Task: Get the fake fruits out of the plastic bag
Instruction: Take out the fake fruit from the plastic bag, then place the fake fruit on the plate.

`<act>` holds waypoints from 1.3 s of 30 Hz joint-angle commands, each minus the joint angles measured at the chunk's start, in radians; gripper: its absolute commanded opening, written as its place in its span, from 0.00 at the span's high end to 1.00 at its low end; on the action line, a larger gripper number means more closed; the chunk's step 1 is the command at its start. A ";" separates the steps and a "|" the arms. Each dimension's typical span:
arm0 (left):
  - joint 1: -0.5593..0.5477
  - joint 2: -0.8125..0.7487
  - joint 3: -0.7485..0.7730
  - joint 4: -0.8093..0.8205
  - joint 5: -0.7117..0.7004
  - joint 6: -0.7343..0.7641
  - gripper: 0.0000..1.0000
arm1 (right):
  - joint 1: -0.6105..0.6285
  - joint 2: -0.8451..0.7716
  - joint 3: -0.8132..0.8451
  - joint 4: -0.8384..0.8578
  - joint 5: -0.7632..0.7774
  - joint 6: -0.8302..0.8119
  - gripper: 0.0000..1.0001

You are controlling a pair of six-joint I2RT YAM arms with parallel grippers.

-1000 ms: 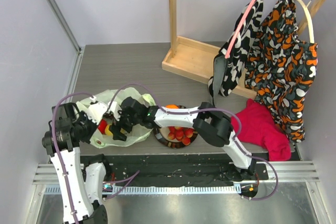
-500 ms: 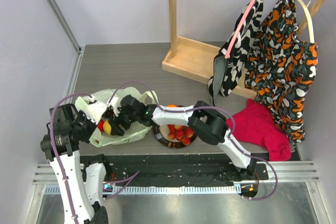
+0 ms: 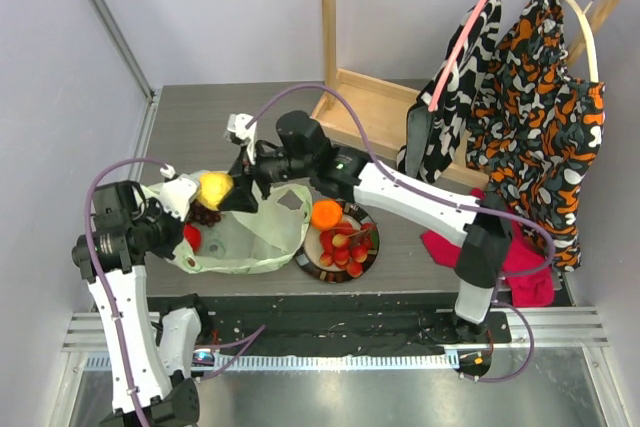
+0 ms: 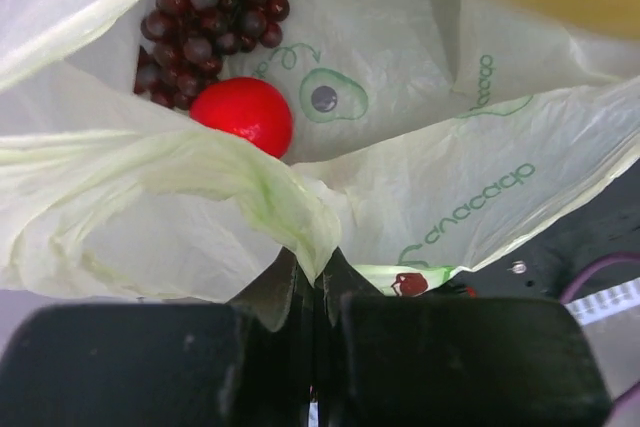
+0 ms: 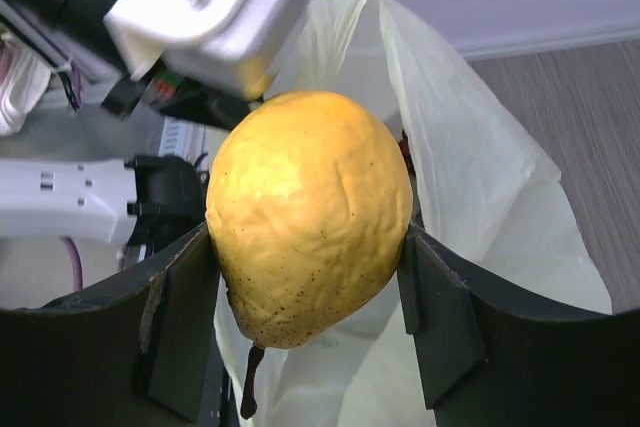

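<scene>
So from where I stood, the right hand (image 5: 310, 322) had its two fingers (image 5: 175, 332) spread fairly wide, one pad pressed against each side of the yellow fruit (image 5: 310, 217). It was a proper grip, with the fruit wedged between them and its little dark stem pointing down. From above, that right hand (image 3: 237, 193) held the yellow fruit (image 3: 215, 188) up over the far-left part of the plastic bag (image 3: 255, 239), right above the open mouth and clear of the desk (image 3: 200, 127).

The left hand (image 4: 312, 282) was clamped tight, jaws together, pinching a fold of the plastic bag (image 4: 200, 187) at its near-left edge and holding the mouth open. In the overhead view the left hand (image 3: 180, 199) sat just left of the yellow fruit.

Two fruits lay inside the bag: a dark purple grape bunch (image 4: 205, 22) with a red apple (image 4: 243, 114) just beside it on the near side, the two touching or near enough. Both showed from overhead too, with the grape bunch (image 3: 205, 214) under the yellow fruit and the red apple (image 3: 192, 237) closer to the left arm.

To the right of the bag there was a round plate (image 3: 374, 243) with small red fruits (image 3: 342, 250) piled on it and an orange (image 3: 326, 214) at its far-left rim. Further right, a red cloth (image 3: 525, 272) lay partly hidden behind the right arm.
</scene>
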 commanded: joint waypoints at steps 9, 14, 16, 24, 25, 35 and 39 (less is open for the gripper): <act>0.006 0.221 0.139 0.217 -0.180 -0.488 1.00 | -0.158 -0.541 -0.435 -0.495 0.138 -0.535 0.52; 0.006 0.236 0.163 0.280 -0.179 -0.534 1.00 | -0.259 -0.528 -0.471 -0.493 0.192 -0.472 0.54; 0.006 0.232 0.157 0.268 -0.131 -0.535 1.00 | -0.312 -0.468 -0.469 -0.472 0.195 -0.445 0.55; 0.007 0.203 0.127 0.225 -0.089 -0.514 1.00 | -0.504 -0.283 -0.449 -0.427 0.185 -0.540 0.57; 0.006 0.199 0.124 0.223 -0.091 -0.512 1.00 | -0.512 -0.251 -0.448 -0.429 0.183 -0.553 0.57; 0.006 0.190 0.096 0.208 -0.094 -0.540 1.00 | -0.520 -0.092 -0.457 -0.507 0.140 -0.650 0.57; 0.006 0.187 0.105 0.194 -0.095 -0.543 1.00 | -0.520 -0.043 -0.439 -0.505 0.124 -0.633 0.57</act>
